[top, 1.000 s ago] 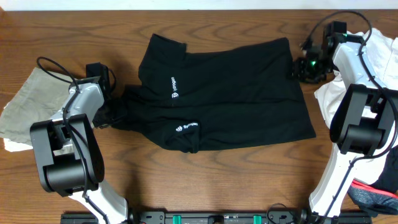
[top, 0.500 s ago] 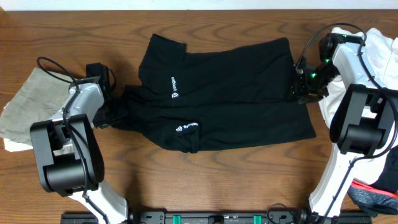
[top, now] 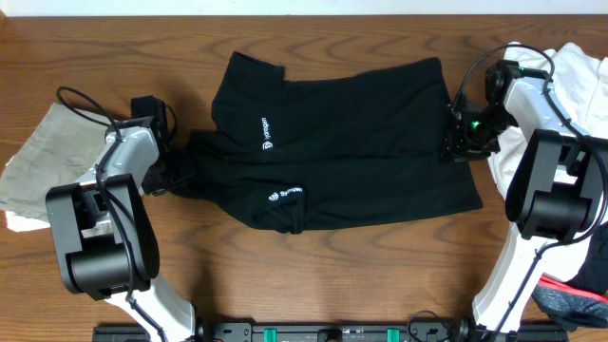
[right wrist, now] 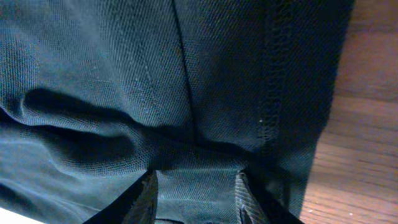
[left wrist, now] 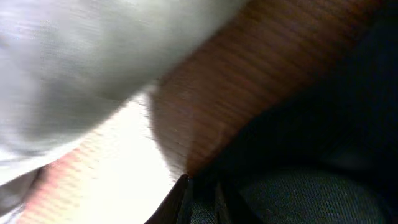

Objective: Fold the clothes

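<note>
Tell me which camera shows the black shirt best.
Overhead: the whole black shirt lies on the table, both white logos visible. The right wrist view shows only close-up weave and a stitched hem; the left wrist view, a blurred dark patch beside pale cloth and brown table.

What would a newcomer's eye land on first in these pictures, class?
A black short-sleeved collared fabric shirt with white logos sprawls across the middle of the brown wooden table. The left tool meets its left edge and the right tool its right hem. A khaki cloth garment lies far left, white cloth garments far right.
</note>
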You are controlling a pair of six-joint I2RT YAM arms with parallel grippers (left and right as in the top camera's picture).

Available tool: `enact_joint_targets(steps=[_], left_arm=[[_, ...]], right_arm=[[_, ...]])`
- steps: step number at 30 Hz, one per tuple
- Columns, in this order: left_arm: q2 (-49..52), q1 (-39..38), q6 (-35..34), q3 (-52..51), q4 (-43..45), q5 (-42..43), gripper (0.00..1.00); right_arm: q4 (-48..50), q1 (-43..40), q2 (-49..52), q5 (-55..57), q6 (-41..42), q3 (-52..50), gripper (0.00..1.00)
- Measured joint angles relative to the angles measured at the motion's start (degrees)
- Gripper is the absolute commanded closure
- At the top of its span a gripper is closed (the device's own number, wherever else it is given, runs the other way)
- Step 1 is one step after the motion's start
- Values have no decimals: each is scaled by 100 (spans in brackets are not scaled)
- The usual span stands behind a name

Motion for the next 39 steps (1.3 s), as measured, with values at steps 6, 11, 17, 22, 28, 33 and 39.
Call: enact_joint_targets(steps=[6, 11, 17, 22, 28, 33, 39], left_arm=[[-142, -28, 197, -61, -203, 592, 73], [-1211, -79, 254, -195, -457, 828, 54], [-2712, -267, 227, -188, -1113, 1029, 40], [-2975, -879, 203, -192, -1539, 1397, 42], [-2924, -2238, -22, -511, -1329, 1606, 50], [-2774, -3318, -361, -1091, -636, 1655, 44], [-2496, -4181, -739, -1637, 422, 1685, 42]], right_arm=[[-92, 0, 0, -17, -2, -33, 60], [-72, 0, 0, -17, -2, -33, 60], [-52, 0, 0, -17, 4, -33, 60], [-44, 0, 0, -28, 7, -37, 62], [-24, 0, 0, -136, 7, -44, 62], [-28, 0, 0, -184, 7, -52, 62], [-28, 0, 0, -205, 7, -59, 62]])
